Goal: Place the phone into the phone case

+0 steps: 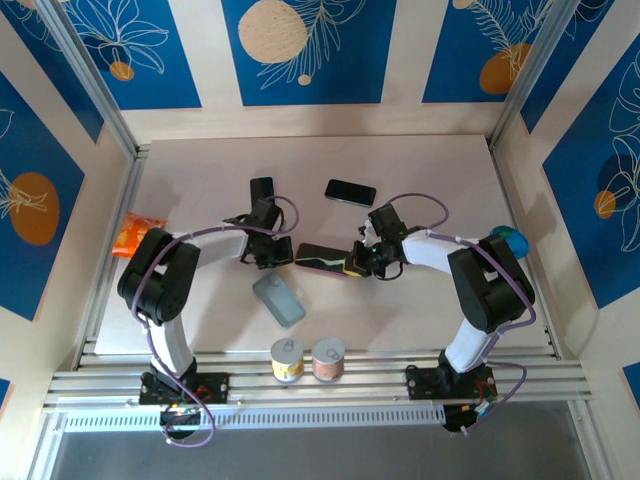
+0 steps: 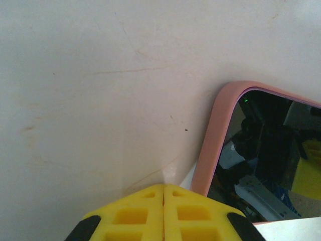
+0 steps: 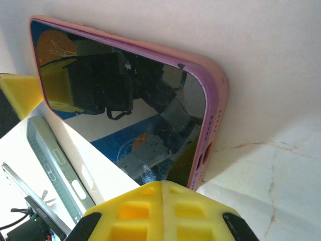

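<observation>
Phone (image 1: 320, 258) lies flat in the middle of the table (image 1: 440, 170), glass side up, and it looks like it already sits inside the pink case (image 3: 214, 95). The left gripper (image 2: 164, 193) is pinched closed with nothing in it, just beside one corner. The right gripper (image 3: 161, 188) is pinched closed too, empty, right at the other end. I think the phone is thin, hard and a bit heavy. Its glass is slippery and could crack. The pink rim looks rubbery, so the long sides are the best place to grab.
</observation>
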